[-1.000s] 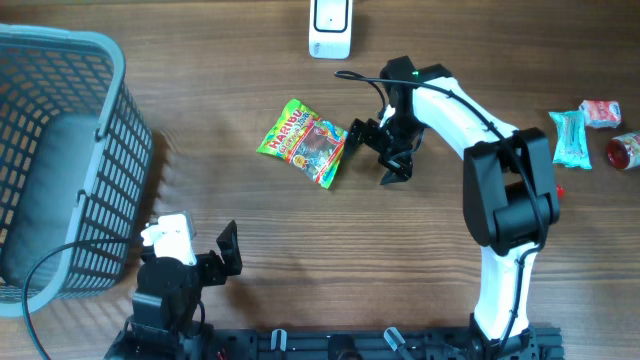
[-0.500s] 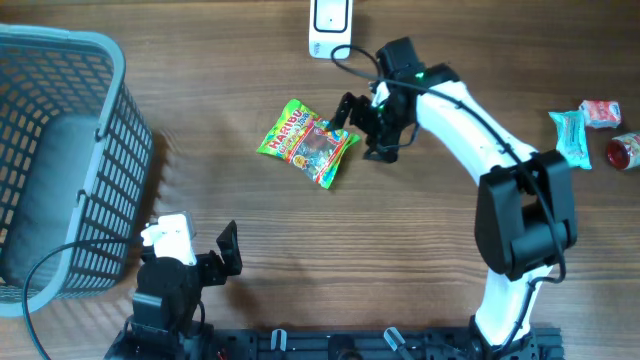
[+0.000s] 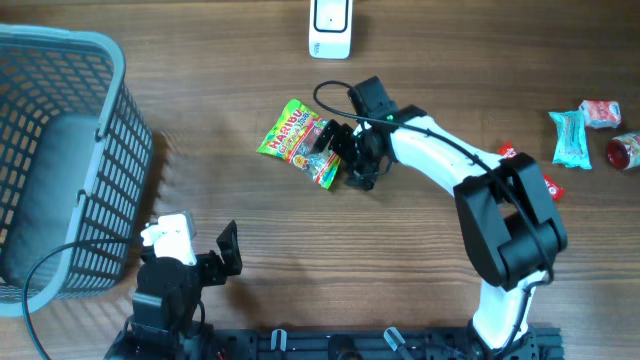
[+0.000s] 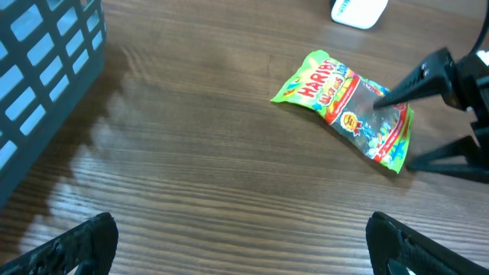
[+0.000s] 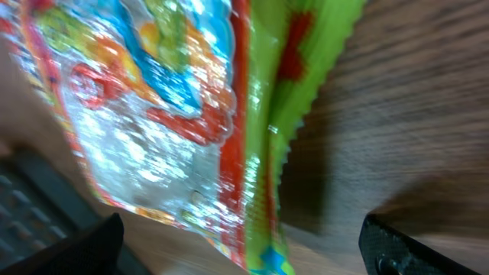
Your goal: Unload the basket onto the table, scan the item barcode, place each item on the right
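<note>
Overhead view: candy bag [image 3: 303, 141] lying flat near scanner [image 3: 331, 27], on robot's side of it, not lifted. Right gripper [image 3: 345, 158] spread wide at bag's edge, empty. Left gripper [image 4: 241, 229] wide, idle, well apart from scanner. Grasp and scan outstanding.

The candy bag [image 3: 303, 142], at the fingers of the right gripper [image 3: 345, 160], is seen to be made of glossy, crinkled plastic film, with a clear window and a serrated edge. The table [image 3: 300, 260] beneath the gripper is finished in matt wood grain. The gripper's fingers are formed of matt black plastic. The basket [image 3: 110, 140], beside the left gripper [image 3: 200, 243], is moulded as a matt grey-blue plastic lattice.
</note>
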